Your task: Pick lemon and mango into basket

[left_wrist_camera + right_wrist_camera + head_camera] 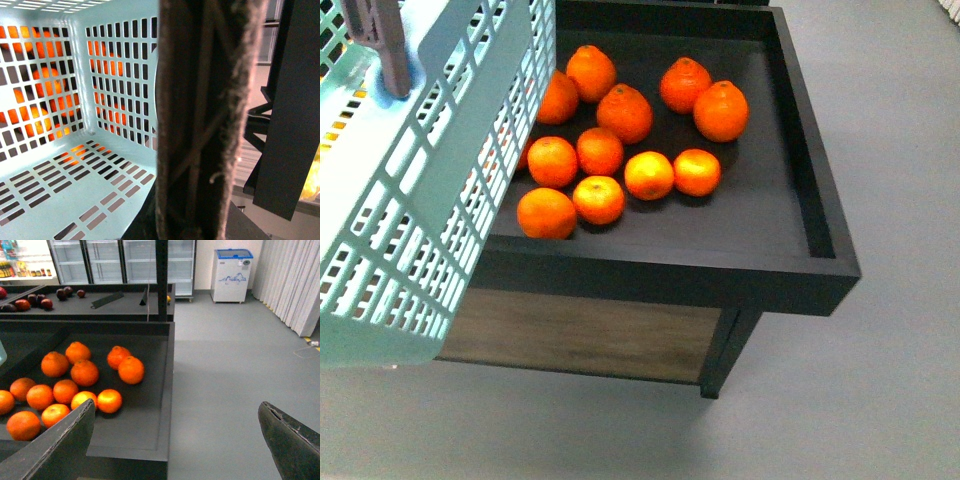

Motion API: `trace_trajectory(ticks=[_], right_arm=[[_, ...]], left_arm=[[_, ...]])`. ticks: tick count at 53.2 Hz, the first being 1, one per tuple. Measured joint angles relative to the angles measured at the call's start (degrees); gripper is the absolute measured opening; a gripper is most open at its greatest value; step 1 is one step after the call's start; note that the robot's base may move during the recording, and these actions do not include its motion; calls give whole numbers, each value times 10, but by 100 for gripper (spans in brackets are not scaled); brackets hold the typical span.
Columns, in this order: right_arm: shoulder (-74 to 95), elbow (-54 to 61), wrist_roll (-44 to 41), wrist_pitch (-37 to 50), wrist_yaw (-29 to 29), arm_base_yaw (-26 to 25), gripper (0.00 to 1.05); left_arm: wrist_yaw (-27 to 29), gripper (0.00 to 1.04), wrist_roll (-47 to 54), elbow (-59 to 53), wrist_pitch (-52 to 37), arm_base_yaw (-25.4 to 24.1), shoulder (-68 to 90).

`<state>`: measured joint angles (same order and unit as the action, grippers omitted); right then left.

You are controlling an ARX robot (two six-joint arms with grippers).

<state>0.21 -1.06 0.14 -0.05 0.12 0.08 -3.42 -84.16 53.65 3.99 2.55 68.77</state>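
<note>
Nothing done yet: the basket (410, 200) hangs tilted at front left, empty, and we see only oranges (625, 112) in the tray (800, 150), no lemon or mango. The right gripper (177, 410) is spread wide and empty. The left gripper (200, 125) is closed on the basket handle.

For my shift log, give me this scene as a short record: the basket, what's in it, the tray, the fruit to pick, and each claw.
basket: turquoise, raised and tilted, at the tray's left side
contents: nothing seen inside
tray: black, holding oranges
fruit to pick: none clearly seen
right claw: open, empty
left claw: closed on the basket handle
</note>
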Motion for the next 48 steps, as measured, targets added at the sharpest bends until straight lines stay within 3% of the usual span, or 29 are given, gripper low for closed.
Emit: trace_trajectory(ticks=[48], right_arm=[[0, 0, 0, 0, 0, 0, 96]], left_arm=[[2, 6, 1, 0, 0, 0, 0]])
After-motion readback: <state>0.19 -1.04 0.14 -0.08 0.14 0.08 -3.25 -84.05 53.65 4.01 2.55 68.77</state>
